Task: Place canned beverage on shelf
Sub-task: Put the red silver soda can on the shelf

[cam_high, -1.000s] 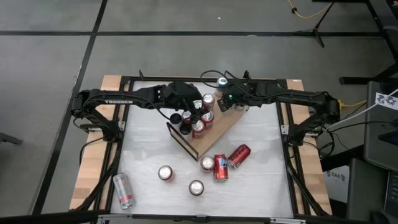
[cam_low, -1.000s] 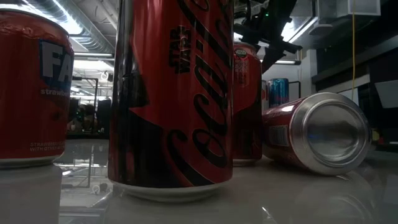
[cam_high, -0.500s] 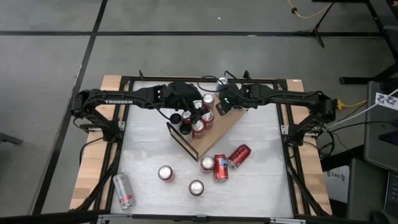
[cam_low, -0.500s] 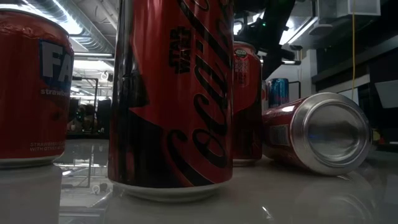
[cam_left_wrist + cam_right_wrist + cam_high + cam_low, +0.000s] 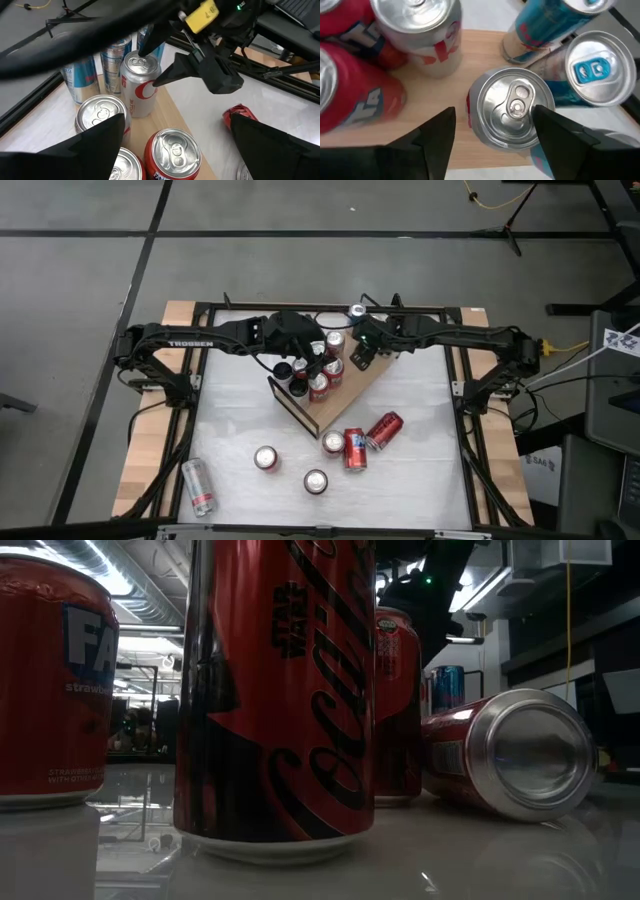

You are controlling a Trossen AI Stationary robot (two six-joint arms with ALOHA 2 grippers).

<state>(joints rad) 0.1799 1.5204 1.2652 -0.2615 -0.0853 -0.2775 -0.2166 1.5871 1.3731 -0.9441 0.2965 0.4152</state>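
the shelf point(image 5: 330, 395) lay at an angle in the back middle of the desk point(image 5: 420, 480), one black-railed end pointing toward the front left. i had the right gripper point(image 5: 492, 135) over its back end, fingers apart on either side of a silver-topped can point(image 5: 512, 107) standing upright on the wood. whether the fingers were touching the can, i could not tell. blue cans point(image 5: 592, 67) crowded just beside it and a white-and-red can point(image 5: 427, 40) stood close on the board. my left gripper point(image 5: 175, 145) hung spread wide over the red cans point(image 5: 318, 385) nearer the shelf's middle, holding nothing. the two grippers were near each other, with little room between them. the shelf's near half was bare wood. in front of it the desk opened out: a loose group of cans point(image 5: 355, 445), some upright and two lying, sat just off the shelf's front corner, and a silver can point(image 5: 198, 485) lay well apart by the front left edge.
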